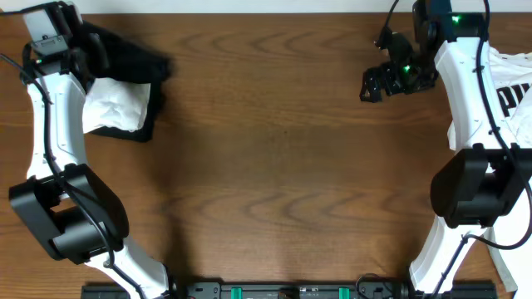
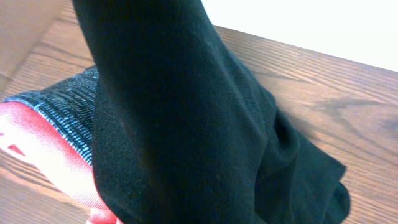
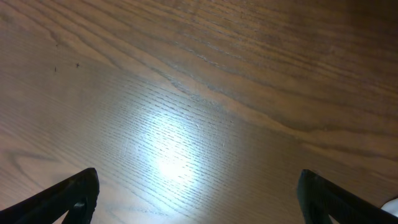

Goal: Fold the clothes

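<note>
At the right edge, a white T-shirt (image 1: 519,71) — partly behind the right arm (image 1: 467,83).

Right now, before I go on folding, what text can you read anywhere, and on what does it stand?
"PU": large black letters on the white T-shirt at the right edge of the overhead view; the rest of the word is cut off by the frame.
No text shows on the leggings or the table.
</note>
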Robot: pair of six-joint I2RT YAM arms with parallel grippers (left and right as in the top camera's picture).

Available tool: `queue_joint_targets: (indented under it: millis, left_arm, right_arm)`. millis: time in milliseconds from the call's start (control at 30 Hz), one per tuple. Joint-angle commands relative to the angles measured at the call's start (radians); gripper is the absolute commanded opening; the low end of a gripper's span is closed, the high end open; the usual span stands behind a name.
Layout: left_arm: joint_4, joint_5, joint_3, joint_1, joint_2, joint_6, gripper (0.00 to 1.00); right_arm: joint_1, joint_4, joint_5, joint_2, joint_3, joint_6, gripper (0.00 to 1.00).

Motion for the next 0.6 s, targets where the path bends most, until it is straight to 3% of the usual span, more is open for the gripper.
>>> queue_joint_targets:
  millis: [0, 333, 567]
  left_arm:
    - [0.009, -0.057, 0.024, 0.003, -0.037, 0.044, 0.06]
    - [-0.095, -0.068, 0.021, 0.005, -0.035, 0.032, 0.06]
    - [-0.233, -0.127, 0.021, 0.006, -0.035, -0.123, 0.06]
  right_arm:
    - [-0.001, 0.002, 0.003, 0.000, 0.002, 0.003, 0.99]
    - [0.000, 0.002, 0.003, 0.000, 0.002, 0.003, 0.99]
    - [0.000, 0.002, 0.003, 0.000, 0.002, 0.003, 0.99]
